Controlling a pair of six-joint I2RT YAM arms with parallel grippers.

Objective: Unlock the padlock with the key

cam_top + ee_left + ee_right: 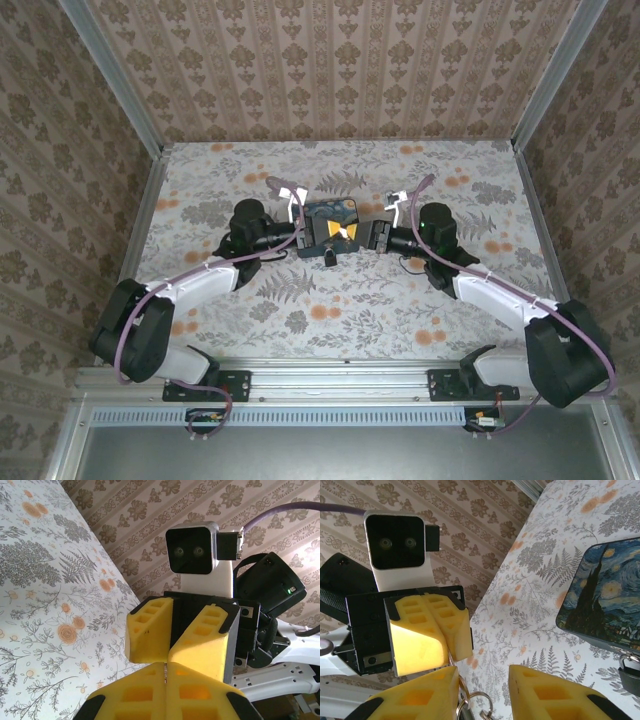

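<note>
Two arms: both reach in from the near edge and meet fingertip to fingertip over the middle of the floral worktop (pixel 420 290), above the near part of the blue box (pixel 330 210).
Top view: gives the layout. The box lies flat, the padlock (pixel 328 257) sits at its near edge as a small dark lump, and the left hand (pixel 328 232) and right hand (pixel 353 234) face each other.
Right wrist view: brings out detail. It shows the box's swirl-painted lid, the padlock's dark body and shackle by the box's edge, and the key (pixel 455 672).
Left wrist view: looks past its own fingers at the right hand head-on, with patterned worktop to one side.
Key: slim, brownish-dark and tilted. It runs from just under the left hand's fingertips down to a cluster of wire rings (pixel 472 701). It lies in the gap between the right hand's fingers, well apart from the padlock.
Left hand: yellow fingers pressed flat together, seam closed. The key's upper end meets that seam, but I cannot tell whether it is pinched there.
Right hand: fingers spread partway with a clear gap between them. The rings hang in that gap close to one finger, and I cannot tell whether they touch it.
</note>
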